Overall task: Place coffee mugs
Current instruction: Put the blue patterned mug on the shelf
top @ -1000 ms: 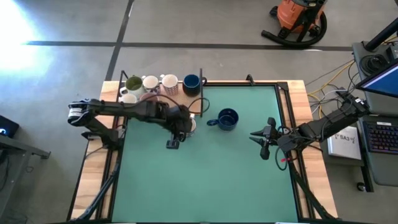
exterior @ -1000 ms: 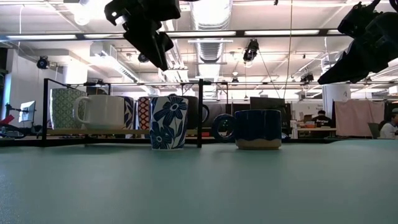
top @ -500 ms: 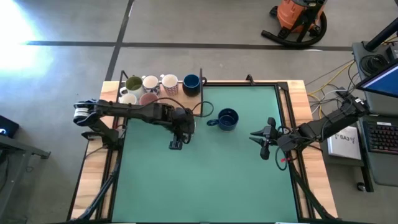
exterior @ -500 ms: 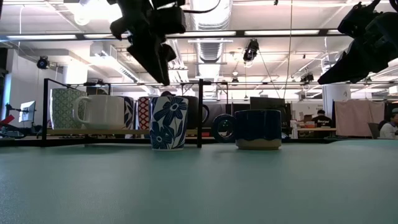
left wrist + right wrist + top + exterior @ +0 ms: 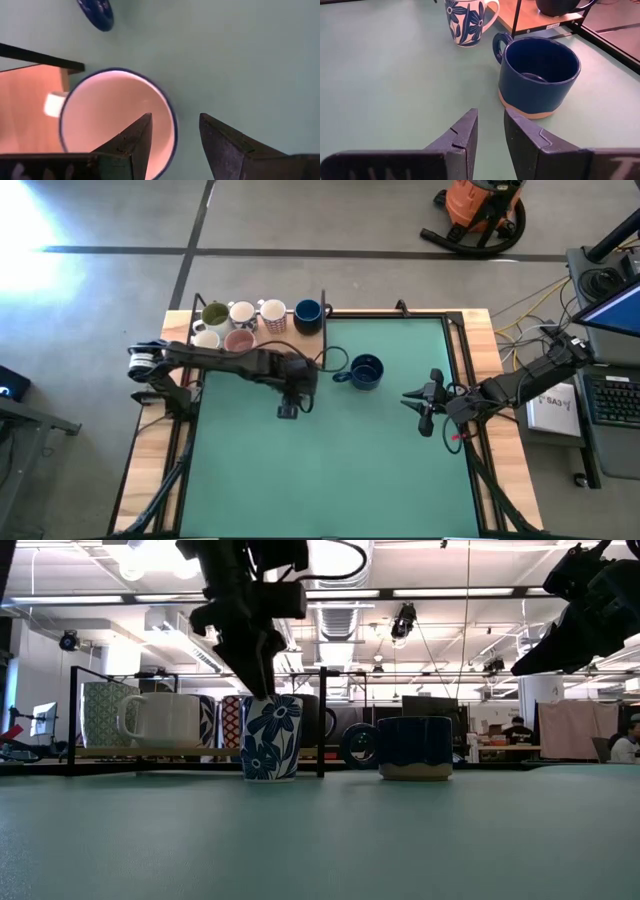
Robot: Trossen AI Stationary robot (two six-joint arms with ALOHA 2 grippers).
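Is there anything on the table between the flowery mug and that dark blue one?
Nothing. In the low view, bare green mat separates the flower-patterned mug from the navy mug. The right wrist view shows the same empty gap, with the rack behind.

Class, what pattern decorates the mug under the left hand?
Blue flowers on white; the floral mug shows best in the low view.

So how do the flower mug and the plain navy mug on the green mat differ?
The flower mug is white with blue flowers, tall and narrow; the navy mug is plain dark blue with a tan base, short and wide. The left pincer is at the flower mug's rim, one finger inside it, while the navy mug stands free in front of the right pincer. Both stand upright on the mat, each with one handle.
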